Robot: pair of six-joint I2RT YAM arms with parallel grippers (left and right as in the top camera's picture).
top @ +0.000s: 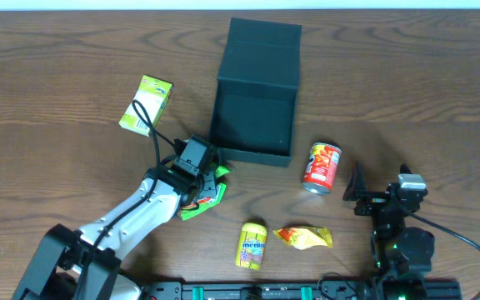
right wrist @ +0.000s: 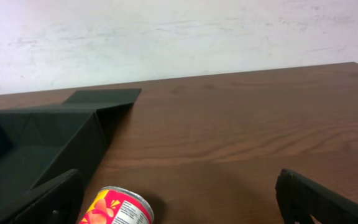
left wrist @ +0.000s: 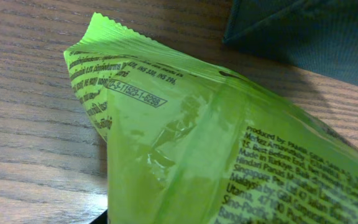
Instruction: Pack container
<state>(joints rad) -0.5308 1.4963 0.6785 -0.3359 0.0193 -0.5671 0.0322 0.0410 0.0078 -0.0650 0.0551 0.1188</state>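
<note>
1. Although the left claw (top: 202,177) is positioned over the green packet (left wrist: 197,143), its fingers are hidden in every view, so whether they are clamped on the film or merely around it cannot be told.
2. The right claw (right wrist: 176,180) is held wide apart with nothing between its fingers, well above the counter (right wrist: 260,124) beside the red can (right wrist: 115,208).
3. The container (top: 252,121) is set open on the counter just beyond the packet, its flap laid back on the far side; nothing is seen inside it.
4. A slip is judged the likeliest fault: glossy, crinkled film, if pinched only at an edge, could be pulled out of the grip during the lift.
5. The container's near wall could be caught by a dangling packet if too little height is gained, and the light box could be shoved along.
</note>
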